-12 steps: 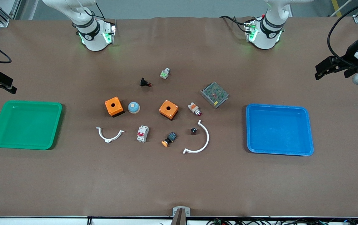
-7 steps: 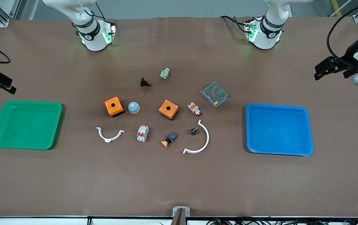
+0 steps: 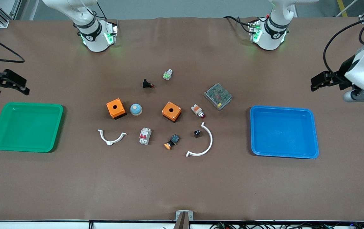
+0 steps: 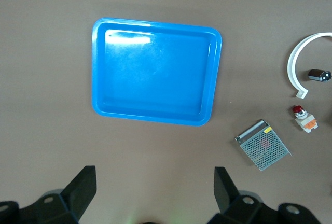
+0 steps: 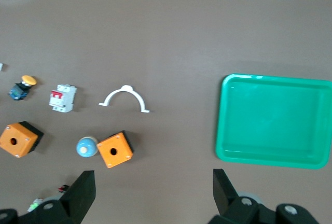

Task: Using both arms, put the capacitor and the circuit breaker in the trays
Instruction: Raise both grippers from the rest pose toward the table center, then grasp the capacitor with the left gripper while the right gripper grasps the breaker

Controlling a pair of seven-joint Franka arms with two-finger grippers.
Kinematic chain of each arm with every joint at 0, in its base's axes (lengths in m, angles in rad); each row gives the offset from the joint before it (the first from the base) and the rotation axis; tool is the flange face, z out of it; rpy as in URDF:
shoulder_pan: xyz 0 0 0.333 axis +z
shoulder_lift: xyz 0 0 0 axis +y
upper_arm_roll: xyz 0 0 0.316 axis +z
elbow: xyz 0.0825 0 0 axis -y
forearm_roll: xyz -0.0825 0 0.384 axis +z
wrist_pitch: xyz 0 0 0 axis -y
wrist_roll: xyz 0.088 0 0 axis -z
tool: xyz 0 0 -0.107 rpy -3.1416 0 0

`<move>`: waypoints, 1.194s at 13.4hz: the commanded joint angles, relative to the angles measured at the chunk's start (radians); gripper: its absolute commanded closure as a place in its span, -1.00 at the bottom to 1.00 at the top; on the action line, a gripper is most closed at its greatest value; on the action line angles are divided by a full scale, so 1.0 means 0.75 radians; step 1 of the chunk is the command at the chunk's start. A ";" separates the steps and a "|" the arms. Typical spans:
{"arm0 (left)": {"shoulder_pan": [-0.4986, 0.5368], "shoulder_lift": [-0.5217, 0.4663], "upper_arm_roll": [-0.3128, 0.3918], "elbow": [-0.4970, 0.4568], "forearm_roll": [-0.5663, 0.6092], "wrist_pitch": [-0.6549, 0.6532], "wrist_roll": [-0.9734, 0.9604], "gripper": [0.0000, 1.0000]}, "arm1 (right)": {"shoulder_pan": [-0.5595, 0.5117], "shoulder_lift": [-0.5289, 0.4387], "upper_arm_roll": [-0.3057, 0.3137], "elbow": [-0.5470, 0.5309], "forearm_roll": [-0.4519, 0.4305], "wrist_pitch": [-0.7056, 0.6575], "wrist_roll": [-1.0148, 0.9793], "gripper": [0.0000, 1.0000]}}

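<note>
The capacitor (image 3: pixel 197 133), a tiny black cylinder, lies on the table inside the bend of a large white curved bracket (image 3: pixel 202 144); it also shows in the left wrist view (image 4: pixel 319 75). The circuit breaker (image 3: pixel 145 136), a white block with red levers, lies near the table's middle and shows in the right wrist view (image 5: pixel 63 98). My left gripper (image 3: pixel 328 83) is open and empty, up over bare table beside the blue tray (image 3: pixel 283 109). My right gripper (image 3: pixel 10 87) is open and empty, up over bare table beside the green tray (image 3: pixel 26 105).
Two orange boxes (image 3: pixel 116 108) (image 3: pixel 171 111), a blue dome (image 3: pixel 136 109), a small white bracket (image 3: pixel 111 137), a mesh power supply (image 3: pixel 218 96), a white-and-orange part (image 3: pixel 197 110), an orange-capped button (image 3: pixel 171 142), a black red-tipped part (image 3: pixel 147 84) and a green-white part (image 3: pixel 167 74) lie mid-table.
Both grippers have moved a little in from the table's ends toward the middle. Nothing on the table has moved.
</note>
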 commanded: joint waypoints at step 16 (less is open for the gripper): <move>-0.574 0.888 -0.006 0.326 0.052 0.748 -0.942 -0.75 | 0.476 0.435 -0.005 -0.019 0.055 0.309 0.479 -1.00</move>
